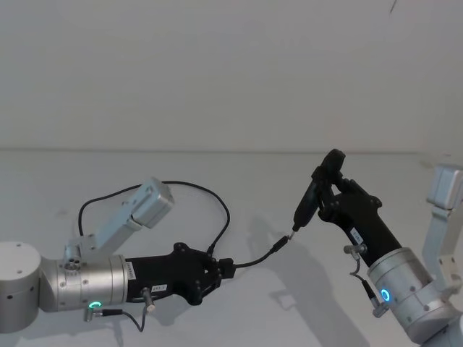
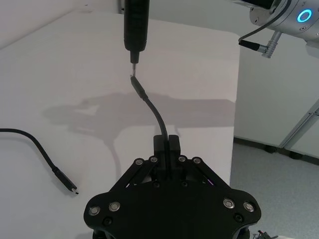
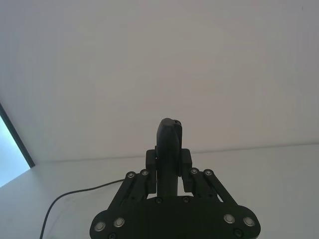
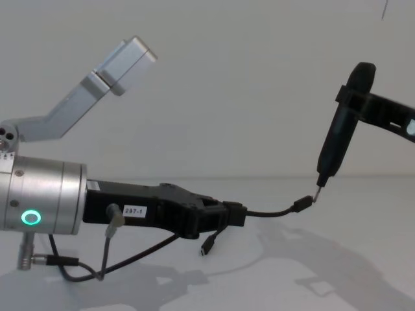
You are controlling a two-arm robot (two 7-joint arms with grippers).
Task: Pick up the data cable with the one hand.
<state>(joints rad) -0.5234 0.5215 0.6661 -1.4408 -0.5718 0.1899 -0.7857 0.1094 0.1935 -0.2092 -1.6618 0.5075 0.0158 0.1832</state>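
Your left tool (image 4: pixel 235 215), large at the lower left of the chest view, is clamped on the data cable (image 4: pixel 272 212) a short way behind 1 plug, so that end juts forward, lifted off the bench (image 1: pixel 239 303). At the right, the right tool (image 1: pixel 323 189) is clamped on a black pen-shaped tool (image 4: pixel 340 133), its tip meeting that plug. Behind, the cable's slack loops on the bench.

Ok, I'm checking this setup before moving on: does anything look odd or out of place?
Nothing looks damaged or spilled. The left gripper is shut on the data cable near one plug, which sticks out in the air, its tip right at the point of the black pen-shaped tool that the right gripper holds.
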